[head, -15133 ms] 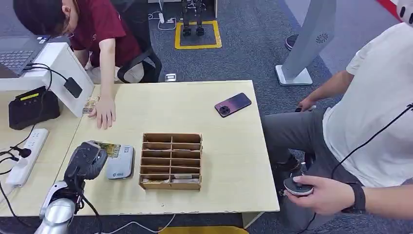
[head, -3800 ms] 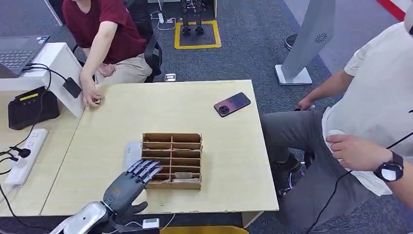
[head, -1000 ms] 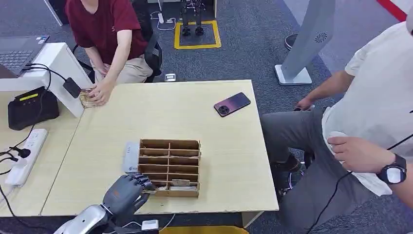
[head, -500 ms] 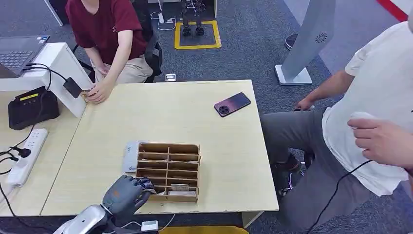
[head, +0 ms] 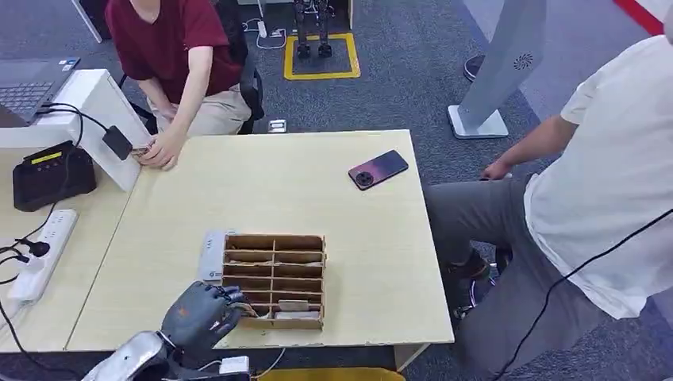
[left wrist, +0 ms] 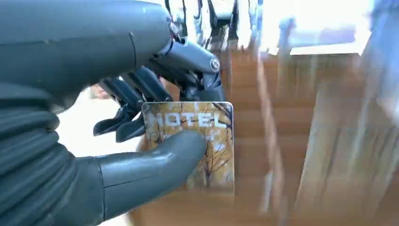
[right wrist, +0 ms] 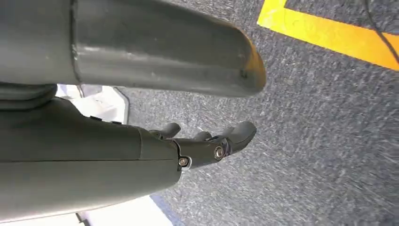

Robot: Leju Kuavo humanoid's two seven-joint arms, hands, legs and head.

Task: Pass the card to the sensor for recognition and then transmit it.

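In the head view, the left arm is coming in from the near-left edge of the table (head: 365,238), its forearm angling up toward the rack. The left hand (head: 198,312) is sitting at the near-left corner of the wooden rack (head: 274,279), fingers curled toward the nearest row of slots. The rack's slots are holding a few pale cards, most plainly in the nearest row. The grey sensor (head: 212,255) is lying flat just beside the rack's far-left corner. A dark phone (head: 378,169) is lying well apart toward the far right of the table. A person in a red top is resting a hand (head: 161,150) at the table's far-left corner, and a second person in a white shirt is sitting at the right.

In the left wrist view, the left hand (left wrist: 141,132) is pinching the card (left wrist: 197,141) between the thick thumb and the dark fingers behind it; the card is printed with "HOTEL" over a yellowish tree picture. Blurred wooden dividers are showing behind it.

In the right wrist view, the right hand (right wrist: 207,141) is hanging over grey carpet, fingers partly bent and apart, holding nothing.
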